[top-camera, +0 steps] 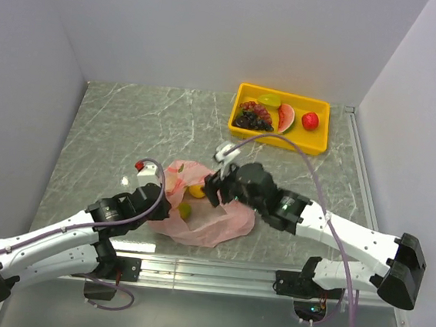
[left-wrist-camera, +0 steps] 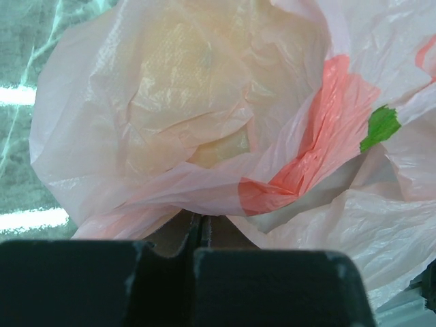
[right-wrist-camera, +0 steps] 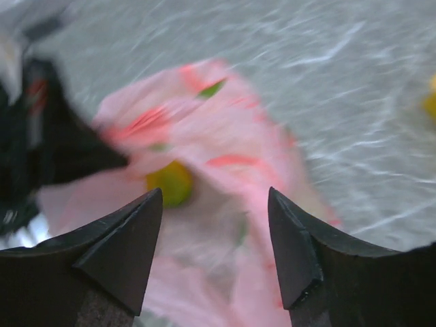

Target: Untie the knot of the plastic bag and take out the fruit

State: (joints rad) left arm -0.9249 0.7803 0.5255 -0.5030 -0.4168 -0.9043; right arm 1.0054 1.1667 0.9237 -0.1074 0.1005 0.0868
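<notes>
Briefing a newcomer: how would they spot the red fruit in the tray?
Find the yellow plastic tray at the far right of the grey marbled table. The small red round toy fruit lies at its right end, right of the watermelon slice, the only plain red ball there.

LAYOUT | plastic bag [top-camera: 214,222]: on tabletop, centre of near edge | fruit [top-camera: 197,192]: in plastic bag, left part | left gripper [top-camera: 168,197]: touching bag's left side | right gripper [top-camera: 212,189]: over bag's far side | tray [top-camera: 282,141]: far-right corner, well apart from bag

I see plastic bag [top-camera: 212,221] thin, crinkly, see-through; table [top-camera: 129,124] smooth, stone look; tray [top-camera: 321,131] shiny plastic; my right pincer [right-wrist-camera: 215,193] matt black.
</notes>
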